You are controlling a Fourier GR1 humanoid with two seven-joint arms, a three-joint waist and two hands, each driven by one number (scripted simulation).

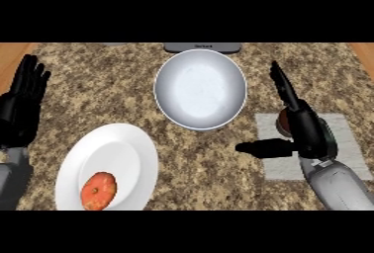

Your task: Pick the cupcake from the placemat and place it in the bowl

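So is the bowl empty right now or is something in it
Empty. The bowl shows only bare white inside; the cupcake sits on the placemat, mostly hidden by the right hand.

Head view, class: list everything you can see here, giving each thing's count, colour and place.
Bowl: one, white, top centre of the counter.
Plate: one, white, lower left.
Orange fruit: one, orange, on the plate's near part.
Placemat: one, grey, at right.
Cupcake: one, brownish, on the placemat, mostly hidden by the right hand.
Counter: one, speckled brown stone.
Left hand: one, black, open, resting at the left edge.
Right hand: one, black, open, beside the cupcake.
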